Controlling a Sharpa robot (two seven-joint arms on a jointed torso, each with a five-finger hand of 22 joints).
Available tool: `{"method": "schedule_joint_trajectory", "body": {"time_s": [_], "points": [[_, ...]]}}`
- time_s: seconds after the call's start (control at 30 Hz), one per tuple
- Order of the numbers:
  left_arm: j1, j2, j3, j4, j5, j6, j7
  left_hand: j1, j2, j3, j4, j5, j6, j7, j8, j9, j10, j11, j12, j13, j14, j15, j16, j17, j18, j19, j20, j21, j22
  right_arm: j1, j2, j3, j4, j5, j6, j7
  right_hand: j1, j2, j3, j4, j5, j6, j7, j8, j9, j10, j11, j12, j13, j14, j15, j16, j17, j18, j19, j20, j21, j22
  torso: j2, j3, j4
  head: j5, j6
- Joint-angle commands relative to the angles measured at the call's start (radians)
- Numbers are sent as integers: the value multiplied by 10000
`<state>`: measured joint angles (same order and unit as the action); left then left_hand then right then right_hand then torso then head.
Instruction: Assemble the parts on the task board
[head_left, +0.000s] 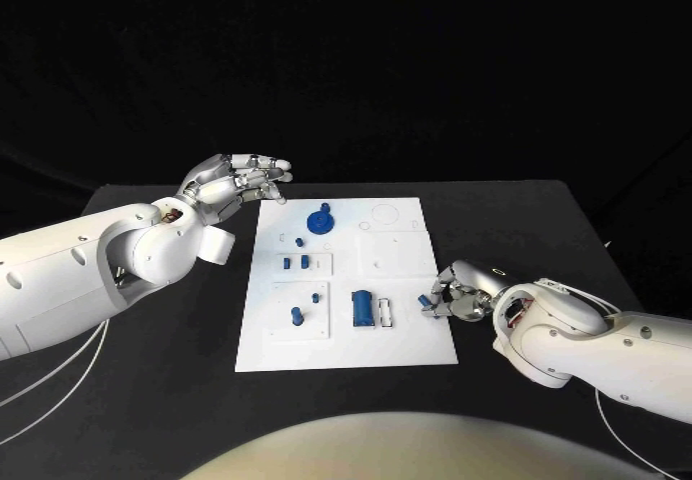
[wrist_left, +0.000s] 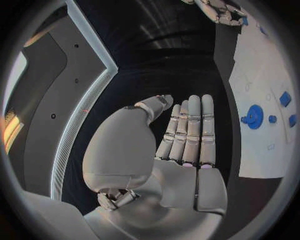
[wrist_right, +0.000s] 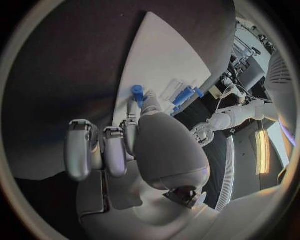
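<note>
The white task board (head_left: 397, 345) lies in the middle of the black table. On it are a round blue part (head_left: 319, 219), several small blue pegs (head_left: 297, 316) and a larger blue block (head_left: 362, 309). My right hand (head_left: 462, 295) sits at the board's right edge and pinches a small blue part (head_left: 427, 300) between thumb and finger; the right wrist view shows this blue part (wrist_right: 137, 91) at the fingertips (wrist_right: 132, 107). My left hand (head_left: 238, 182) hovers above the table beside the board's far left corner. Its fingers (wrist_left: 190, 130) are straight and hold nothing, with the round blue part (wrist_left: 253, 116) off to its side.
Empty round and square recesses (head_left: 387, 250) mark the board's right half. An empty white holder stands next to the blue block. Bare black table (head_left: 159, 380) surrounds the board on all sides.
</note>
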<state>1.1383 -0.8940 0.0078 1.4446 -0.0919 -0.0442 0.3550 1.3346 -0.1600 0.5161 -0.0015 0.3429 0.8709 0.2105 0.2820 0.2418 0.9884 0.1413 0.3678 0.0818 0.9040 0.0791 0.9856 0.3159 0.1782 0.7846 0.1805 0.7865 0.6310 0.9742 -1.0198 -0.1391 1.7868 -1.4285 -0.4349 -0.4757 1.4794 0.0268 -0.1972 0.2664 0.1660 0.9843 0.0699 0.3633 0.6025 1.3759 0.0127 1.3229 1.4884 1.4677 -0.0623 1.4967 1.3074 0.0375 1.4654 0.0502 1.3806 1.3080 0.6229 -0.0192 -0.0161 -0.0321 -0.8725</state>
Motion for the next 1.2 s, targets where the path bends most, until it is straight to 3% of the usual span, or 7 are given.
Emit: {"method": "schedule_joint_trajectory", "body": {"time_s": [0.03,0.2,0.37,0.4,0.63,0.83,1.2], "points": [[2,2,5,38,16,143,27,-50,30,-38,22,36,-15,-5,-15,14,-2,44,-47,-9,-20,31,18,-4,22,1,16,-34,-5,-96,97,-53,-25,-548,446,-152,1431,796,399,-145,17,80,-73,-62,-77,152,-246,-1107,-1793,666,-108,-46,842,3,330,-103,63,2129,-4,-8,-5,8,-1],[3,-2,5,45,13,150,15,-50,30,-38,22,36,-15,-5,-15,14,-2,44,-47,-9,-20,31,18,-4,22,1,16,-34,-5,-128,182,-58,-17,-847,574,-216,1966,462,1371,-242,227,135,-75,-40,9,183,-255,-1113,-1796,673,-121,-37,881,-9,347,-141,106,2143,-8,-12,1,-1,-1],[3,-13,5,57,4,160,-11,-50,30,-38,22,36,-15,-5,-15,14,-2,44,-47,-9,-20,31,18,-4,22,1,16,-34,-5,-141,255,-61,-19,-1109,727,-317,1413,-531,3194,177,391,131,-81,44,221,227,-259,-1126,-1808,678,-124,-36,910,-11,354,-143,123,2147,-4,-19,-1,4,-1],[3,-13,5,58,3,160,-12,-50,30,-38,22,36,-15,-5,-15,14,-2,44,-47,-9,-20,31,18,-4,22,1,16,-34,-5,-141,261,-61,-20,-1127,742,-326,1387,-562,3250,177,391,131,-83,44,224,228,-256,-1124,-1807,679,-124,-37,910,-10,353,-146,122,2146,-4,-21,1,-1,-1],[3,-14,5,62,-6,158,-27,-44,31,-36,17,39,-14,-8,-14,17,-7,42,-48,-8,-23,28,22,-5,24,9,16,-46,-6,-144,316,-62,10,-1286,786,-414,-180,-1716,6018,-35,854,167,-54,114,427,280,-262,-1073,-1774,692,-106,-30,959,-20,374,-125,161,2158,-11,-21,6,-4,-1],[3,-3,5,55,-10,149,-31,-44,31,-36,17,39,-14,-8,-14,17,-7,42,-48,-8,-23,28,22,-5,24,9,16,-46,-6,-102,264,-57,228,-1274,385,-392,-973,-1917,7191,-501,1558,90,-53,305,701,415,-242,-921,-1675,720,-109,26,1078,-53,444,-129,334,2203,-19,-30,0,7,-1],[4,25,5,50,-14,150,-34,-44,31,-36,17,39,-14,-8,-14,17,-7,42,-48,-8,-23,28,22,-5,24,9,16,-46,-6,201,421,-44,746,-168,-348,-205,-1744,-1979,7667,-691,1658,91,-67,409,845,499,-249,-801,-1587,729,-116,47,1118,-70,480,-133,426,2226,-8,-27,6,-7,-1]]}}
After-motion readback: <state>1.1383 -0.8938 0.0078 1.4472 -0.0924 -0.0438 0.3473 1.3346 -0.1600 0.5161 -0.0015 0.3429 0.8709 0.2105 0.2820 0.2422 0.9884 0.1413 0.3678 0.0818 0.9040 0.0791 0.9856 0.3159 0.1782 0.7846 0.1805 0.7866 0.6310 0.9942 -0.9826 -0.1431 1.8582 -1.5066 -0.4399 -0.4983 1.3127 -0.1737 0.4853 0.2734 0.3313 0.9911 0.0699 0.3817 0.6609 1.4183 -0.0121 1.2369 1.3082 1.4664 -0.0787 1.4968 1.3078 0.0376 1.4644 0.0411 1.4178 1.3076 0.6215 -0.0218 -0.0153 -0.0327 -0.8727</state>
